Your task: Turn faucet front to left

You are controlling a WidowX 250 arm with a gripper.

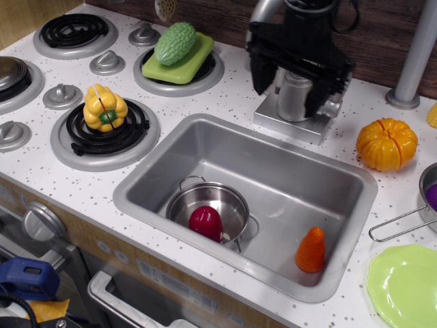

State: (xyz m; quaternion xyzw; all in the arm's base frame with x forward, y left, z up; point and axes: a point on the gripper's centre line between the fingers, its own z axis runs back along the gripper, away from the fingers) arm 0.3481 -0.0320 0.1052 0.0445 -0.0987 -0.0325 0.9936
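Note:
The silver-grey faucet (295, 96) stands on its square base (290, 126) behind the sink. Its cylindrical body is upright, and a stubby lever (334, 106) sticks out on the right. The curved spout (263, 10) rises at the upper left, mostly hidden behind the arm. My black gripper (287, 99) hangs over the faucet from above. It is open, with one finger (259, 75) left of the body and the other finger (317, 99) to its right. I cannot tell if either finger touches the faucet.
The steel sink (171, 160) holds a small pot (184, 205) with a red piece (206, 222) and an orange cone (311, 250). An orange pumpkin (386, 143) and a grey pole (416, 55) are on the right. A green gourd (175, 42) and a yellow pepper (104, 108) sit on the burners at left.

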